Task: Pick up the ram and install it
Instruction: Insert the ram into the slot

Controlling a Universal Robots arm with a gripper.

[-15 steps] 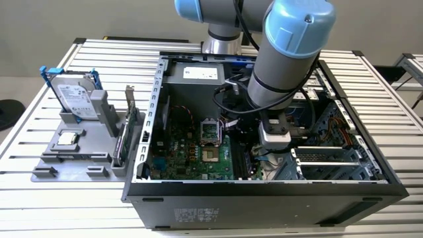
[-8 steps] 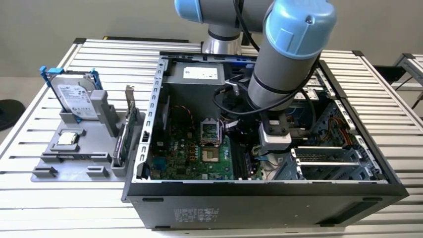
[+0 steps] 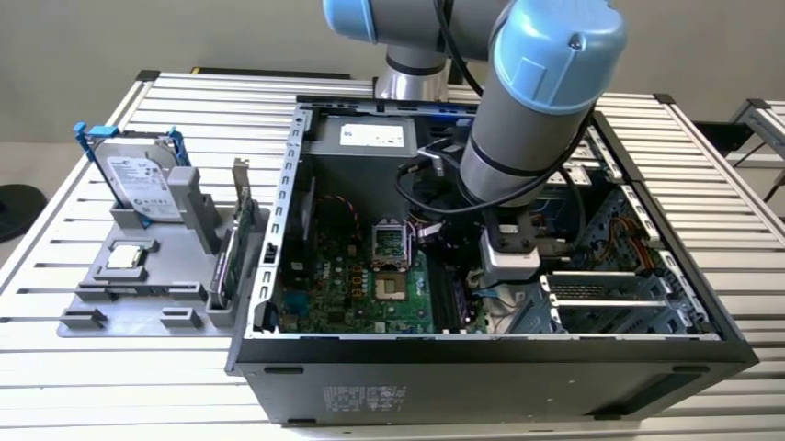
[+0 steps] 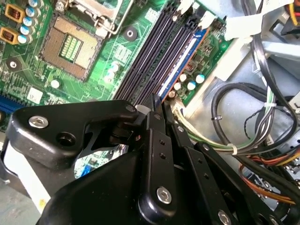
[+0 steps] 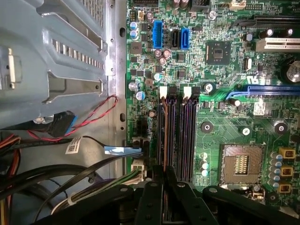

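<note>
The ram (image 4: 180, 63) stands on edge in the outermost of the black memory slots (image 4: 150, 51) on the green motherboard, its blue top edge with a white label showing. In the first wrist view the ram (image 5: 165, 136) is a thin brownish strip running down that slot. My gripper (image 4: 157, 102) is low inside the open computer case, its black fingers closed on either side of the ram's top edge. Those same fingers straddle the strip in the first wrist view, gripper (image 5: 164, 169). In the exterior view the gripper (image 3: 497, 299) hangs beside the motherboard.
The CPU socket (image 5: 240, 164) lies beside the slots. Bundled cables (image 4: 243, 117) crowd the case on the slots' other side. Outside the case (image 3: 491, 354), at the exterior view's left, a grey stand (image 3: 135, 303) holds a hard drive (image 3: 138, 179) and an upright green card (image 3: 239, 234).
</note>
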